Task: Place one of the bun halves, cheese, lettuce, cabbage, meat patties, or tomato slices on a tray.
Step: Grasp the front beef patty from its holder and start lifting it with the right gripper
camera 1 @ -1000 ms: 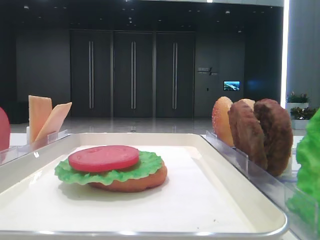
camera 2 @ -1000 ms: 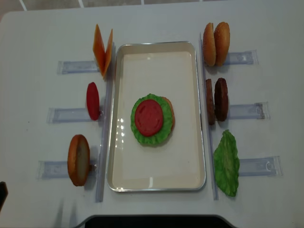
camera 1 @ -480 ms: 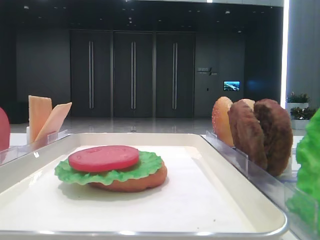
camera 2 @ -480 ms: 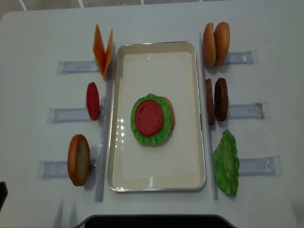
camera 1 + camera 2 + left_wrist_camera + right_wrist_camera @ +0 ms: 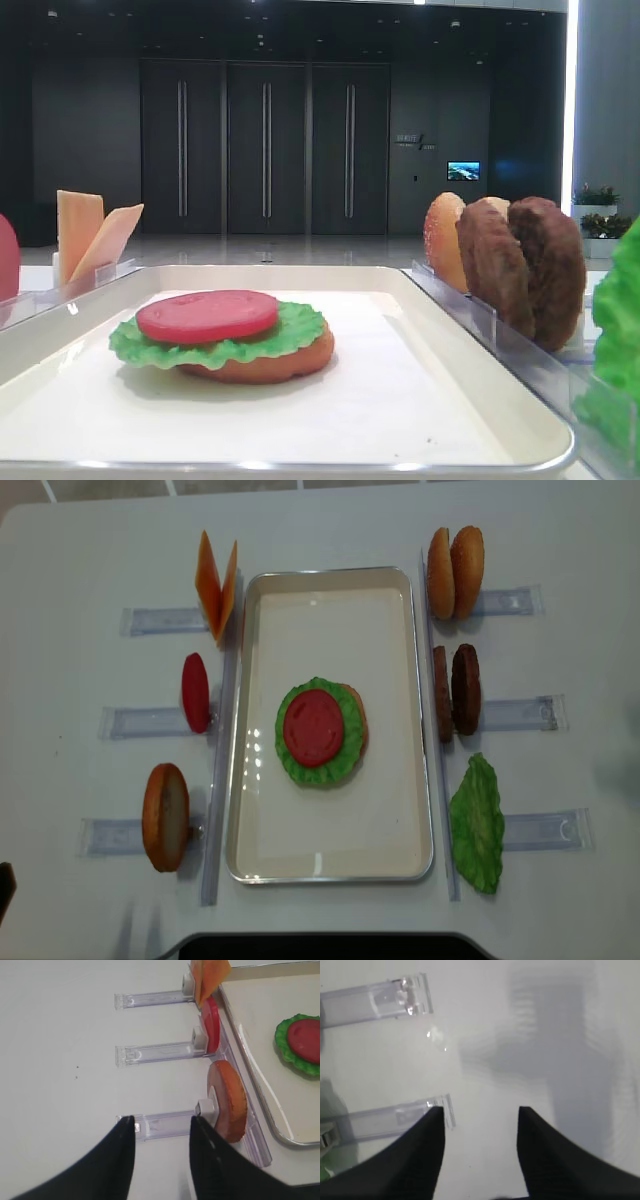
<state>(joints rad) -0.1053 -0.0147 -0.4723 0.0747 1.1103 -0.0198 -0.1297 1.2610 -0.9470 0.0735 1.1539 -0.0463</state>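
Top-down view: a white tray (image 5: 330,865) sat mid-table w/ a stack near its centre: a flat bun base (image 5: 357,718) at the bottom, a green lettuce leaf (image 5: 290,762) over it, a red tomato slice (image 5: 313,726) on top. Clear racks (image 5: 150,721) lined both sides of the tray. Left side, far to near: two cheese slices (image 5: 218,585) leaning apart in a V, one tomato slice on edge (image 5: 195,692), one bun half on edge (image 5: 165,816). Right side, far to near: two bun halves (image 5: 455,571), two meat patties (image 5: 454,690) standing side by side, touching or nearly so, and a spare lettuce leaf (image 5: 477,823).

Neither arm showed in the top-down view. The right gripper (image 5: 480,1120) hung over bare table, right of the racks, fingers spread, nothing between them. The left gripper (image 5: 161,1127) hovered off to the left of the racks, away from the upright bun half, fingers also spread and empty.

Judgement: the stack looked ready for a patty next, and the right arm sat on that side. To do it well, approach from above, straddle only the patty nearer the tray, close on its flat faces w/o bumping its twin or the rack wall, lift straight up, then lay it flat and centred on the tomato so the stack doesn't slide.
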